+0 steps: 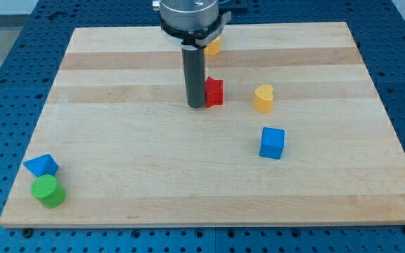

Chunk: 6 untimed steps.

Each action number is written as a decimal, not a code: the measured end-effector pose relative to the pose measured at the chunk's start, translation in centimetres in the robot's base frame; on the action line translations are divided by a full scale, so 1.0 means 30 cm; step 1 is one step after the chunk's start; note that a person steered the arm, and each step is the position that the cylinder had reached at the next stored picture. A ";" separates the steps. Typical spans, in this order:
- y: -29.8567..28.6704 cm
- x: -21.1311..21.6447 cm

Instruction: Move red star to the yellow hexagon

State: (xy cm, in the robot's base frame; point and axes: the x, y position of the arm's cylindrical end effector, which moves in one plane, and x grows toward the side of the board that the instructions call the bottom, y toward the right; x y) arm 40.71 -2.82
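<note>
Contact, or very nearly: my tip (197, 106) stands hard against the view's left side of the red star (214, 92), partly covering it. Star and tip sit on the wooden board (118, 176) a little above centre. With no jaws to open or close, the rod holds nothing. It stands upright, its mount at the view's top hiding part of the yellow hexagon (214, 47). Right of the star lies a yellow heart (263, 98).
</note>
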 end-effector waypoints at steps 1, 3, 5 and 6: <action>0.066 0.017; 0.203 0.072; 0.153 -0.025; 0.064 -0.025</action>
State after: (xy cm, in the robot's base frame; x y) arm 39.96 -0.90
